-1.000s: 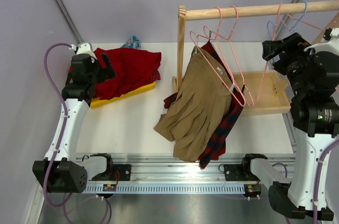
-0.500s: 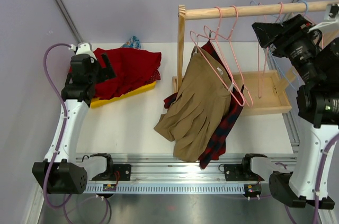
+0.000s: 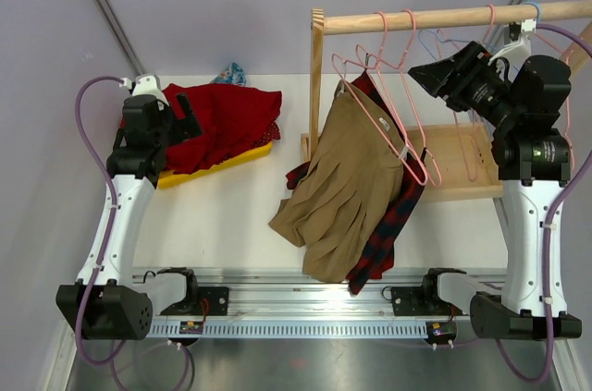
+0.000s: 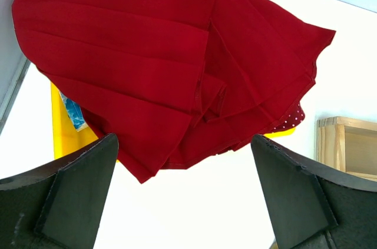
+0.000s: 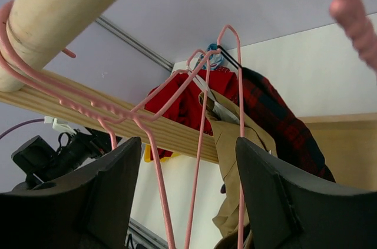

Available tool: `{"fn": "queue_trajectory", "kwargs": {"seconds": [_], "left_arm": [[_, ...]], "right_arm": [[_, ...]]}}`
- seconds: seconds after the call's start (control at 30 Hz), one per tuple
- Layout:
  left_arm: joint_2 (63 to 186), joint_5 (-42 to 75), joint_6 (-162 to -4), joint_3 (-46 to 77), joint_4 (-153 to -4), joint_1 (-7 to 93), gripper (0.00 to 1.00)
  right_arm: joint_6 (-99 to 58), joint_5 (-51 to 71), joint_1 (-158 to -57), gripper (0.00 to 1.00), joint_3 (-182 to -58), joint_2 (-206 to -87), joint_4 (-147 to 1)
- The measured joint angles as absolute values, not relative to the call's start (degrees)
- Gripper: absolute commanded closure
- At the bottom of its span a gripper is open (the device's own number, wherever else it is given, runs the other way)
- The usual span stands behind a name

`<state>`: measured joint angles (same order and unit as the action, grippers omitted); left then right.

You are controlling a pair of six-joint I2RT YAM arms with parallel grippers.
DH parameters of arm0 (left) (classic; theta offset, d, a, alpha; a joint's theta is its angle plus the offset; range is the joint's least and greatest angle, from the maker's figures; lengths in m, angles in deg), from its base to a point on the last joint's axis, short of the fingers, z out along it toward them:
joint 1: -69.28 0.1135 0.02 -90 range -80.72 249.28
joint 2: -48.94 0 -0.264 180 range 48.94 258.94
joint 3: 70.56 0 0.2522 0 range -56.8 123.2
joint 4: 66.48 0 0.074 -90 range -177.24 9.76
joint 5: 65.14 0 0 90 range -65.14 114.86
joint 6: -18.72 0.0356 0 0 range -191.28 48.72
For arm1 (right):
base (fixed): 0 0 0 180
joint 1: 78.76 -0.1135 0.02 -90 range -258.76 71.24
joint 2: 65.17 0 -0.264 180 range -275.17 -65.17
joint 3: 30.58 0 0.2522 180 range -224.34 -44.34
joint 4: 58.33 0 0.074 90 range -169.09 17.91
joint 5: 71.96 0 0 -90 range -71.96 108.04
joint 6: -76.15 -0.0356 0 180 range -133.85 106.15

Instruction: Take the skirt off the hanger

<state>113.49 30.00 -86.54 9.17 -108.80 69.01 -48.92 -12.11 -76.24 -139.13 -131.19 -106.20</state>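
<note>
The tan skirt point(image 3: 347, 183) hung from its pink hanger point(image 3: 375, 118) on the rail point(image 3: 435, 18), right of the middle of the counter point(image 3: 222, 206) — nothing freed yet. Our right gripper point(image 3: 424, 77) hovered near the rail, open and empty; our left gripper point(image 4: 185, 160), open too, held nothing above the far-left corner.

The skirt point(image 3: 342, 178) is tan, the garment point(image 3: 396, 215) beneath it red-and-navy plaid; pink hangers point(image 5: 349, 12), plain red cloth point(image 4: 147, 66), yellow tray point(image 4: 59, 131).

The left arm point(image 3: 116, 215) is leaning forward and stretching far out, its left tool point(image 4: 184, 142) facing forward and slightly down with jaws spread wide. The right arm point(image 3: 529, 225) is standing upright, wrist bending leftward, its right tool point(image 5: 187, 148) raised high, gaping wide.
</note>
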Motion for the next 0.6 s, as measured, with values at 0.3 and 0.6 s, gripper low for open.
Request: {"fn": "queue_trajectory", "kwargs": {"seconds": [0.3, 0.6], "left_arm": [[113.5, 30.0, -86.5, 9.2, -108.8, 69.0, 0.01], [113.5, 30.0, -86.5, 9.2, -108.8, 69.0, 0.01]], "right_arm": [[-50.8, -14.1, -76.5, 0.40, -133.2, -129.1, -103.2], [-51.4, -14.0, -79.5, 0.40, -132.4, -129.8, -101.4]]}}
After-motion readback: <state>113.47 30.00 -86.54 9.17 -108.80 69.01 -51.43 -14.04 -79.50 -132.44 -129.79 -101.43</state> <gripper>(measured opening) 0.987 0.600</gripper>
